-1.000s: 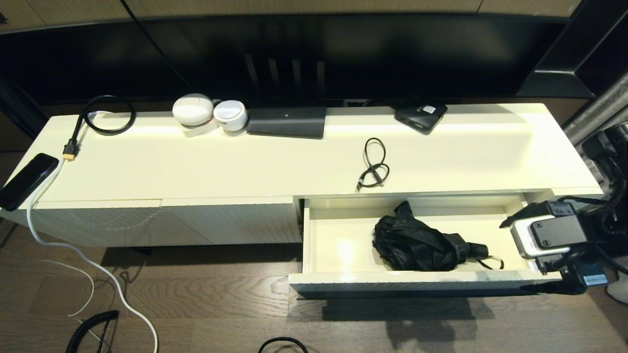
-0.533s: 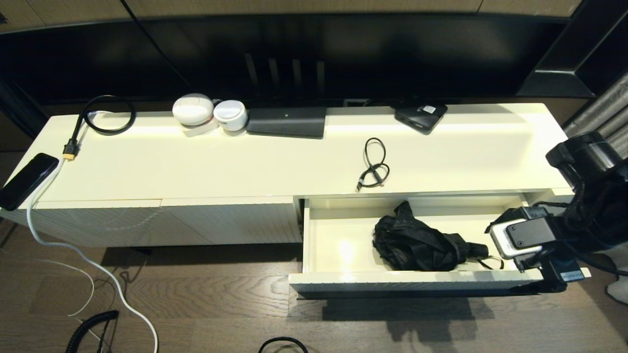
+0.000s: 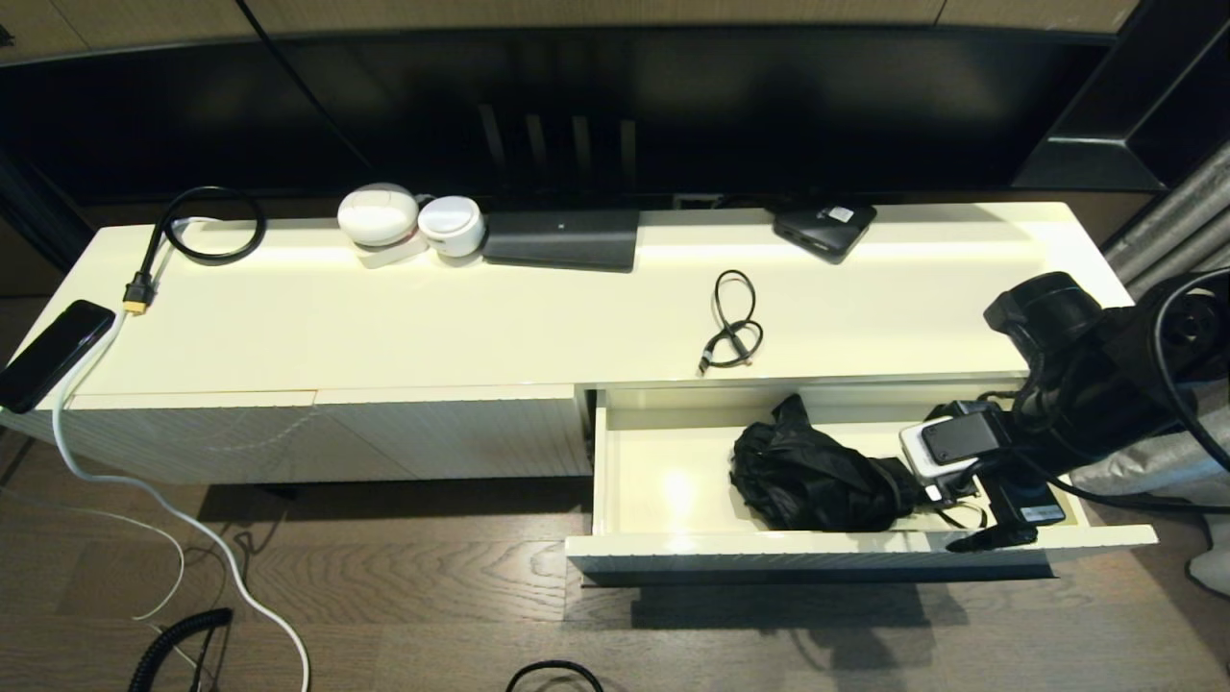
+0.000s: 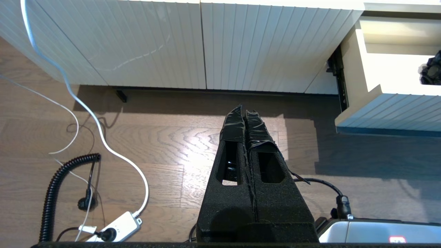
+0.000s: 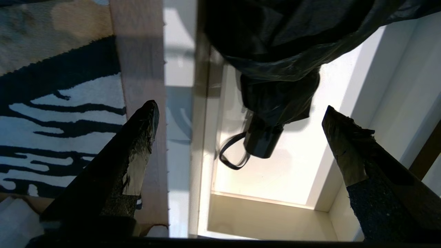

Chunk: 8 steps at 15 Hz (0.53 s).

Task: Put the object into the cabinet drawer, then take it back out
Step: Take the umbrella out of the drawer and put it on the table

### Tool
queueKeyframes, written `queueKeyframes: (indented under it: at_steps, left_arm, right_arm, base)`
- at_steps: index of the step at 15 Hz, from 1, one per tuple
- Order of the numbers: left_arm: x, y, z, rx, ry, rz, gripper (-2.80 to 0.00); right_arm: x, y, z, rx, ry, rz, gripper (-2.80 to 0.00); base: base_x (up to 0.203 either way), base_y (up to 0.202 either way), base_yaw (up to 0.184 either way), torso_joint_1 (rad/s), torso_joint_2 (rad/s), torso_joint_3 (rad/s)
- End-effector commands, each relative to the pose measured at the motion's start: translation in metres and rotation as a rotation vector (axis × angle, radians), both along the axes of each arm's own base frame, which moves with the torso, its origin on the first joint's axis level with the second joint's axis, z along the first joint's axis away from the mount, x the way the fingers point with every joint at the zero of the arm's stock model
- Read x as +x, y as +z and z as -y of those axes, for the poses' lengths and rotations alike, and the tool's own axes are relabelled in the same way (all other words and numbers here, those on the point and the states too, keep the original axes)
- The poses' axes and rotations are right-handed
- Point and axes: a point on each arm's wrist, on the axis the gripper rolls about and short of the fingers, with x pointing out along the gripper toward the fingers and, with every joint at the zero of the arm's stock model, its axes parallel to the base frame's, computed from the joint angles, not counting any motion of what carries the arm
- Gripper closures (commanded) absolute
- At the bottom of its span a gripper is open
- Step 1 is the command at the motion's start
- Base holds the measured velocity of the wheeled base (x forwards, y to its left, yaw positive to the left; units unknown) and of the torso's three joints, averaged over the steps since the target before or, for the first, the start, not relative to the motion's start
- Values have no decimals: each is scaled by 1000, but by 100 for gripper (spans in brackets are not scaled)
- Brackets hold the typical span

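Right gripper (image 5: 237,113) spread wide, empty — folded black umbrella (image 3: 817,476) at its 9 o'clock in the cabinet drawer (image 3: 769,553), handle end nearest, long axis 9-to-3

Low cream cabinet (image 3: 480,317) top holds phone (image 3: 53,354), coiled black cable (image 3: 207,226), two white round gadgets (image 3: 408,223), black box (image 3: 562,238), small cable (image 3: 732,322). Open drawer (image 3: 663,481) holds black umbrella (image 3: 817,476).

Black phone (image 3: 53,354) at cabinet's left end, looped black cable (image 3: 732,322), two white devices (image 3: 408,223)
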Motion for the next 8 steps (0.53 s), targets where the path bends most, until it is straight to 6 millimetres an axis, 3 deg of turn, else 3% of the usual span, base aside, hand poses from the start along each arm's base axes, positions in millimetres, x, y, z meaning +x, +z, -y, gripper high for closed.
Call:
queueKeyframes:
  at_steps: [1,8]
  left_arm:
    - [0,0,0,-1,0,0,0]
    - [0,0,0,-1,0,0,0]
  right_arm:
    - [17,-13,-2,-4,4,-24,-280]
    - [40,-23,-4,-5,5,-21,-280]
  base:
    - [0,0,0,0,0,0]
    - [0,0,0,0,0,0]
